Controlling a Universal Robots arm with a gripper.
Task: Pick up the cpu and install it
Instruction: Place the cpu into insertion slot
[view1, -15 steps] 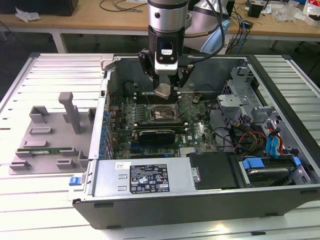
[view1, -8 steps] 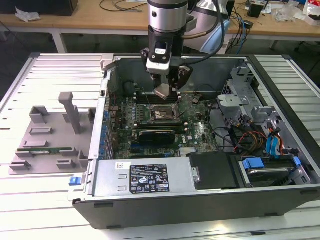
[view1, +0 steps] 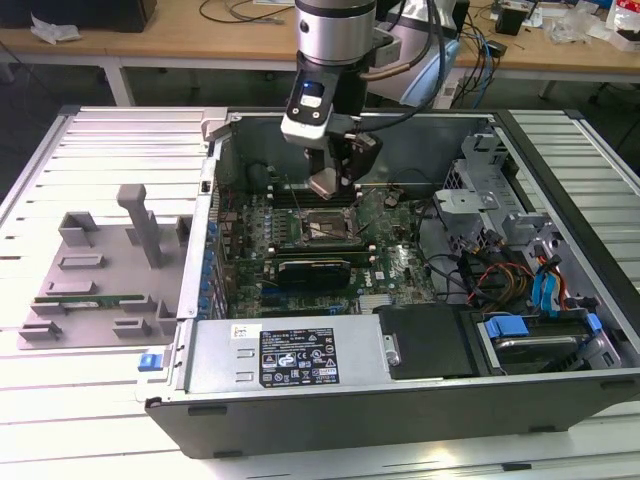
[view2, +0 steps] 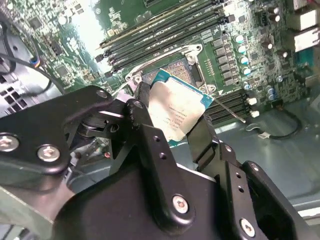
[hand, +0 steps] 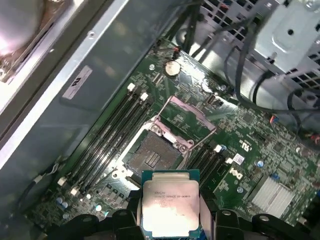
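Note:
The cpu (view1: 322, 184) is a small square chip with a silvery top and green rim, and my gripper (view1: 333, 172) is shut on it. It hangs tilted inside the open computer case, a short way above the open socket (view1: 322, 228) on the motherboard. In the first wrist view the cpu (hand: 170, 202) sits between the black fingers (hand: 207, 212), with the bare socket (hand: 152, 157) and its raised load plate (hand: 187, 117) just beyond it. In the second wrist view the cpu (view2: 177, 110) covers part of the socket (view2: 182, 70).
Memory slots (hand: 107, 135) flank the socket. A black card (view1: 313, 268) lies below the socket, and cables and a drive cage (view1: 480, 185) stand at the exterior view's right. The case wall (view1: 210, 200) rises on the left. A grey fixture (view1: 100, 270) holds a green memory stick (view1: 95, 298).

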